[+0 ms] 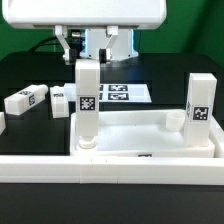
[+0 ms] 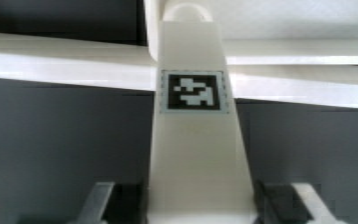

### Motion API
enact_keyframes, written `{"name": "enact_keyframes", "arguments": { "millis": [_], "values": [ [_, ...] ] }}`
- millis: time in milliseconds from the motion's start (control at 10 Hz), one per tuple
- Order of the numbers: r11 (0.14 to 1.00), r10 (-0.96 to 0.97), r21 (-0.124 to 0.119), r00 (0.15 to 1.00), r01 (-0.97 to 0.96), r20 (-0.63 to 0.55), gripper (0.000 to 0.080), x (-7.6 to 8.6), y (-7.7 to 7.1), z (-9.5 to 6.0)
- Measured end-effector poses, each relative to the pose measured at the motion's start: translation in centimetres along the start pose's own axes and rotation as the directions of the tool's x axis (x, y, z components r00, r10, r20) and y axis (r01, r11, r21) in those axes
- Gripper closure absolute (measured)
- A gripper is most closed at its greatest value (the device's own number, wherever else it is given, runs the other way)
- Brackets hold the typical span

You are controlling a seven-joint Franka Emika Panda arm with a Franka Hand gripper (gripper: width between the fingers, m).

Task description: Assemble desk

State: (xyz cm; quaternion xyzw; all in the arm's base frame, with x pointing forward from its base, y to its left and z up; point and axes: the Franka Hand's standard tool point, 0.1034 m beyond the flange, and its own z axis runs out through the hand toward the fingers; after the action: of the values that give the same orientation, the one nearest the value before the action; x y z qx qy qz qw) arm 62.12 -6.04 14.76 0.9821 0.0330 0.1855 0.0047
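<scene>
Desk leg [image 1: 87,100] upright on desk top [image 1: 140,128] corner, pinched by hand [image 1: 88,64]; grip contact cut off in wrist view.

Bright, even light, strongest from above. The white leg [image 1: 87,100] hanging from the pincer [image 1: 87,60] is nearly washed out, its edges melting into the desk top [image 1: 150,135] beneath. Shadows are soft, just grey at the leg's foot. The exterior view is coarse and slightly fuzzy. In the wrist view, the tag [image 2: 195,89] beyond the pincer is fairly crisp, while the fingers [image 2: 101,202] are dark and blurred.
</scene>
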Motion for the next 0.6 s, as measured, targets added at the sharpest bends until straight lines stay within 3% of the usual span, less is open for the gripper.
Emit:
{"name": "enact_keyframes", "arguments": {
  "millis": [600],
  "values": [
    [1.0, -0.001, -0.008, 1.0, 0.001, -0.014, 0.0514, 0.12, 0.1, 0.13]
  ]
}}
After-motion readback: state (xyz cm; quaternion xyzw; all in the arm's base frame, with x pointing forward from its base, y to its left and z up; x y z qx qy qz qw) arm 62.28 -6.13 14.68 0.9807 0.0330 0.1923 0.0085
